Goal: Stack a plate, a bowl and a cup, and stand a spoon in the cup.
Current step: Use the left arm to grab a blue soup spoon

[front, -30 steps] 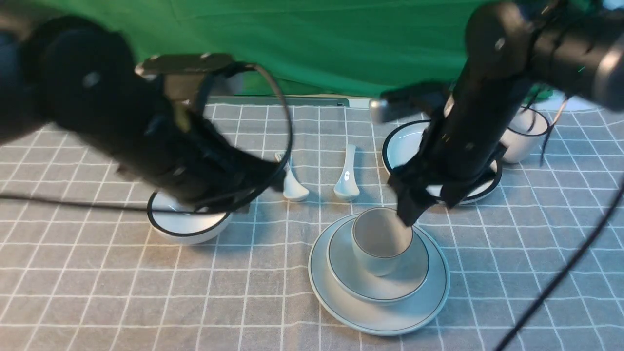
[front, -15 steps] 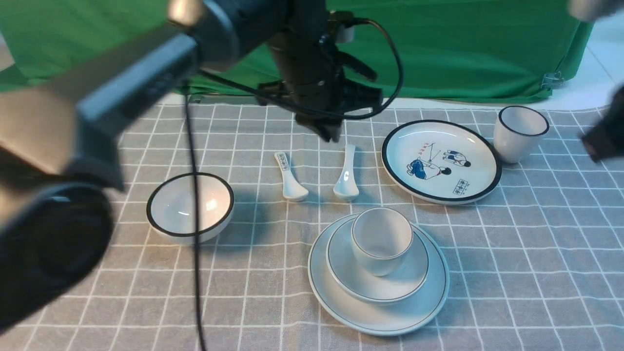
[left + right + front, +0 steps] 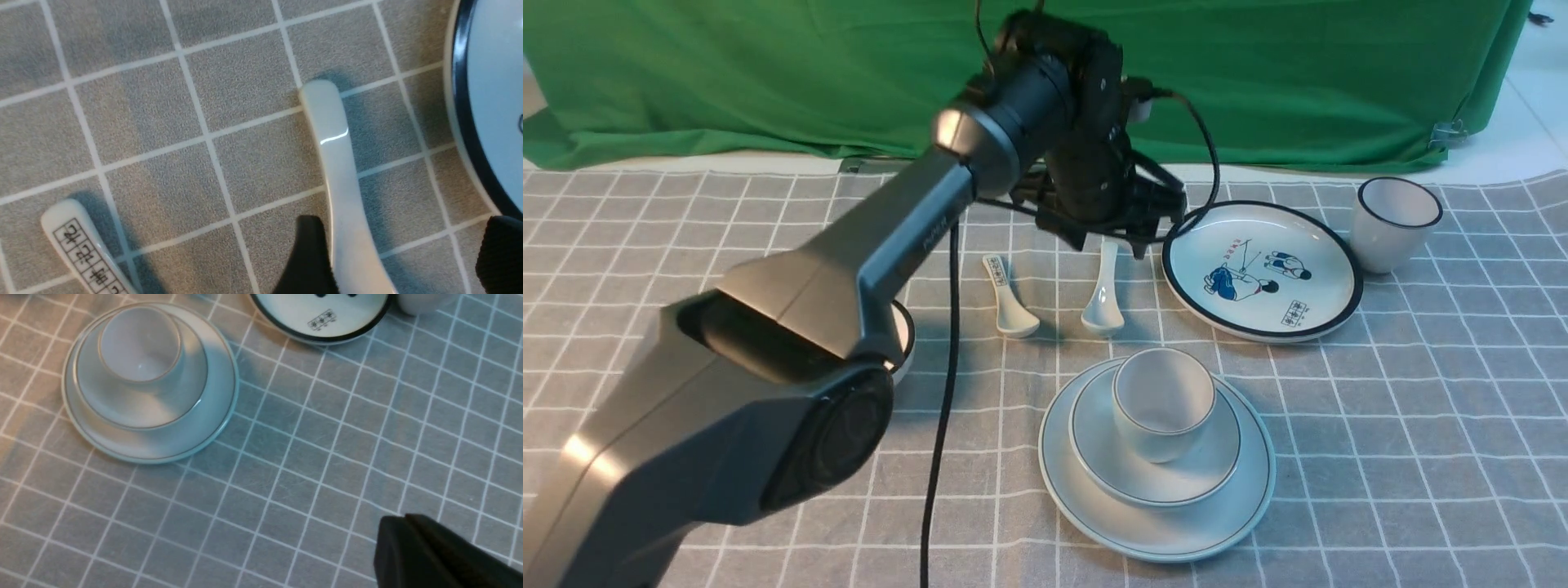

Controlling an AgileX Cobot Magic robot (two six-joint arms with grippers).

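Note:
The plain white spoon (image 3: 1103, 298) lies on the cloth behind the stack. My left gripper (image 3: 1112, 245) is open and low over it, one finger on each side of the handle (image 3: 336, 163). In the left wrist view one finger (image 3: 309, 253) is close beside the handle and the other (image 3: 500, 253) is well apart. The cup (image 3: 1164, 400) stands upright and empty in the bowl (image 3: 1111, 465), which sits on the plate (image 3: 1176, 531). My right gripper (image 3: 392, 535) is shut on nothing, high above bare cloth away from the stack (image 3: 222, 388); it is out of the front view.
A smaller spoon with a printed handle (image 3: 1009, 302) lies left of the plain one. A black-rimmed cartoon plate (image 3: 1262, 269) sits just right of my left gripper, a black-rimmed cup (image 3: 1392, 220) beyond it. My left arm hides most of a black-rimmed bowl (image 3: 903, 335).
My left arm swung from over the black-rimmed bowl to the plain spoon, lowered, and opened its jaws. My right arm let go of the cup, left the front view, and shut.

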